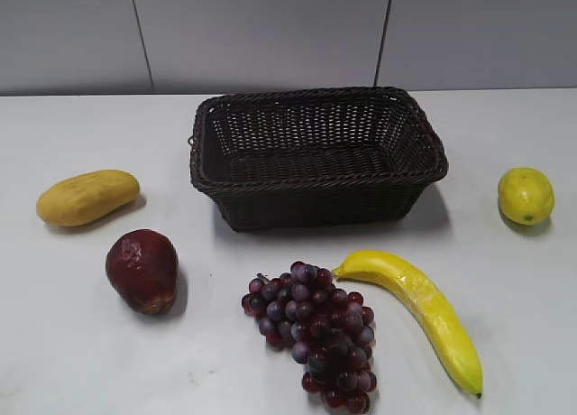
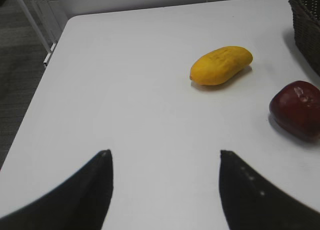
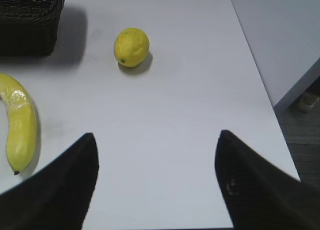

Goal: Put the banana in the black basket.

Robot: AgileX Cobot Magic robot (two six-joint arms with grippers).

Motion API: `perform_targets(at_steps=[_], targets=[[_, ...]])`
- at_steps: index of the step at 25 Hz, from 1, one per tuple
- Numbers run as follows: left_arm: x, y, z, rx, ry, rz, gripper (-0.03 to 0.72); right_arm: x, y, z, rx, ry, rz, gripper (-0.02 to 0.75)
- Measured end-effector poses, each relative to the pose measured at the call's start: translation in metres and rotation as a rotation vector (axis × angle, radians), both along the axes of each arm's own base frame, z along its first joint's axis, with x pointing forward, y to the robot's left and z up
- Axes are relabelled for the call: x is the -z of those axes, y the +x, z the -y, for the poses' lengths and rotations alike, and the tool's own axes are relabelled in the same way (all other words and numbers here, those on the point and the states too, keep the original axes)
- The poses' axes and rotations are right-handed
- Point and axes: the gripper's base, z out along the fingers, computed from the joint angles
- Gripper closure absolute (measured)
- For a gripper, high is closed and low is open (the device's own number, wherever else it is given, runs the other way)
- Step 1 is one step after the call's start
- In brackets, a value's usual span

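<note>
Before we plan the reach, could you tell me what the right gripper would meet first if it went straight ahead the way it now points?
Probably nothing: ahead of the right gripper is bare table. The lemon sits left of that line, the banana farther left; depth is uncertain.

A: What crowds the banana (image 1: 422, 312)?

B: The grape bunch (image 1: 317, 332) lies just beside its stem end, on the left. Its right side faces bare table (image 1: 523, 289), and the lemon (image 1: 526, 196) sits well apart.

A: And the way to the black basket (image 1: 315, 155)?

B: A clear strip of table runs between the fruit and the basket's front wall. The basket's inside is unoccupied. The red fruit (image 1: 142, 271) and yellow oblong fruit (image 1: 87, 197) stay far left.
</note>
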Motion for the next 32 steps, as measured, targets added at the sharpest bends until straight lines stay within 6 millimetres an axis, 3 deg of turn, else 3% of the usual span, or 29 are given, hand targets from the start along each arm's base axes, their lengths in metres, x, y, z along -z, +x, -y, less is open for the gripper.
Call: perform_targets(at_steps=[15, 24, 32], targets=[[0.000, 0.000, 0.000, 0.000, 0.000, 0.000, 0.196, 0.000, 0.006, -0.001, -0.004, 0.003, -0.040, 0.184], [0.000, 0.000, 0.000, 0.000, 0.000, 0.000, 0.196, 0.000, 0.056, -0.013, -0.070, 0.065, -0.311, 0.184], [0.000, 0.000, 0.000, 0.000, 0.000, 0.000, 0.196, -0.005, 0.105, -0.018, -0.112, 0.040, -0.411, 0.184]])
